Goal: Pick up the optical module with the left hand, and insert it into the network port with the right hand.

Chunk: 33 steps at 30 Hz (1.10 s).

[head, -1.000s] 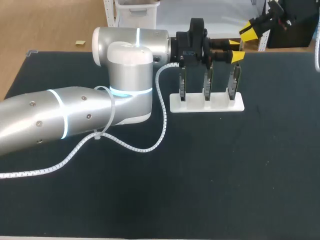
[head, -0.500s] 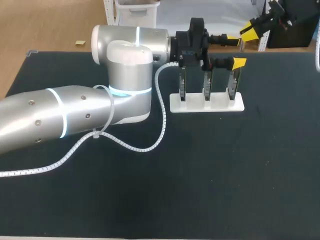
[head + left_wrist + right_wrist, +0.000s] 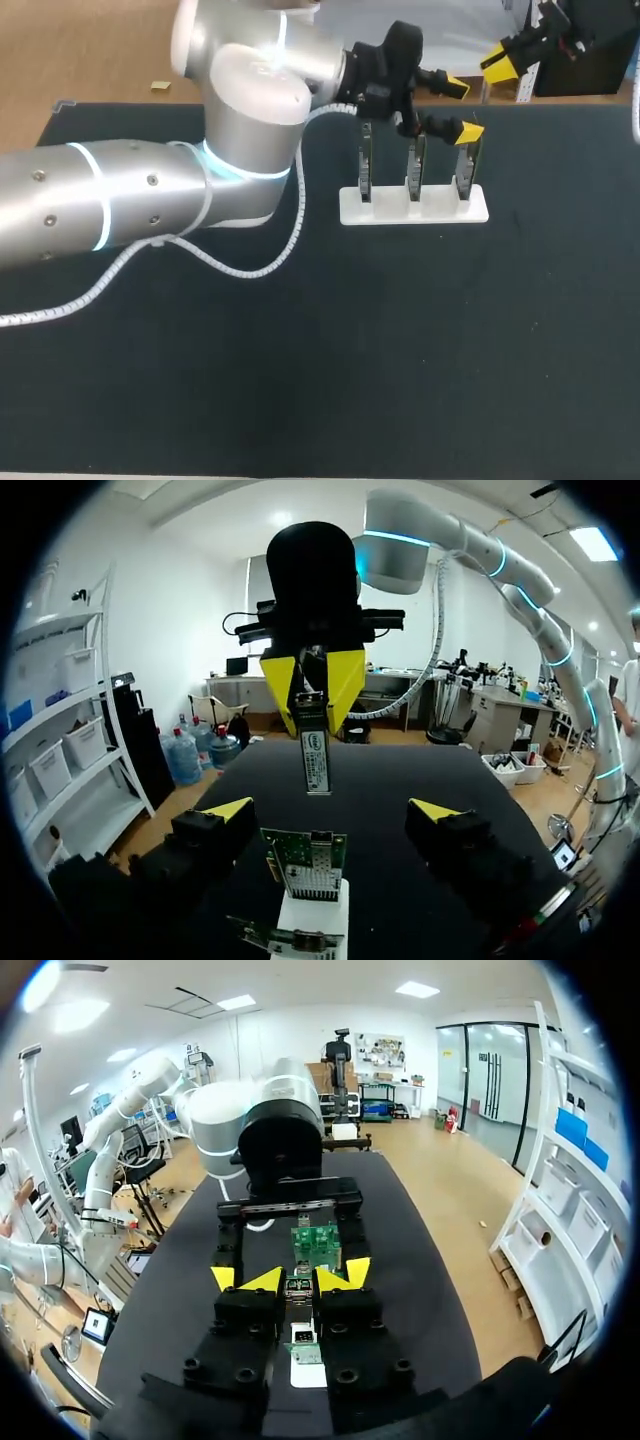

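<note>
The optical module (image 3: 315,750), a slim metal bar with a white label, is gripped at one end by my right gripper (image 3: 312,685), which is shut on it beyond the table's far edge. In the right wrist view the module (image 3: 298,1292) sits between that gripper's (image 3: 298,1280) yellow tips. My left gripper (image 3: 462,108) hangs wide open above the right end of the rack; in its own view the left gripper (image 3: 332,815) holds nothing. A green network card (image 3: 305,865) with its port stands upright under those open fingers, and the same card (image 3: 317,1242) lies just ahead of the module.
Three network cards stand upright in a white rack (image 3: 413,208) at the back middle of the dark table. My bulky left arm (image 3: 150,190) and its coiled white cable (image 3: 250,268) cover the table's left part.
My left gripper has opened wide from a narrow grip and let go of the module, which stays in my right gripper. The left arm has shifted and swung a little; the right has kept still.
</note>
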### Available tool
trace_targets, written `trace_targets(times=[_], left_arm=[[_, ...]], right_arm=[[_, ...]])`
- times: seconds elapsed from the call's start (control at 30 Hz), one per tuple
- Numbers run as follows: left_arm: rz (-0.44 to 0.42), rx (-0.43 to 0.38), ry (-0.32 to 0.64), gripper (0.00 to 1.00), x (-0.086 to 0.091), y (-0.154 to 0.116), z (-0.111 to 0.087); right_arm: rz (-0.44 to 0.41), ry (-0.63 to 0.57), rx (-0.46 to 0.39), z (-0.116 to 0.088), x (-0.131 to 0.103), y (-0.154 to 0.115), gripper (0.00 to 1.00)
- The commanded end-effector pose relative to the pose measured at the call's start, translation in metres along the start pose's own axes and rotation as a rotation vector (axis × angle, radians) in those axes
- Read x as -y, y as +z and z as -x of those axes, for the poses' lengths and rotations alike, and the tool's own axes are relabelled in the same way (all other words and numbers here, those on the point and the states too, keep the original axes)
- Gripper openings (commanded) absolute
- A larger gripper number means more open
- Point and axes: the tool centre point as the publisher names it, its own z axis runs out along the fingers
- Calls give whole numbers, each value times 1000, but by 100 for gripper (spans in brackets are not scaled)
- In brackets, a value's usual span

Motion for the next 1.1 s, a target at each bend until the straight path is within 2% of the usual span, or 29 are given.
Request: trace_targets(times=[0.03, 0.47, 1.1], left_arm=[[-18, -76, -27, 100, -3, 0, -5], [-20, -175, 13, 100, -3, 2, -20], [-60, -235, 37, 100, 0, 5, -31]], right_arm=[[-8, 1, 1, 0, -3, 1, 0], [-10, 8, 3, -1, -3, 3, 0], [-13, 10, 4, -2, -3, 4, 0]])
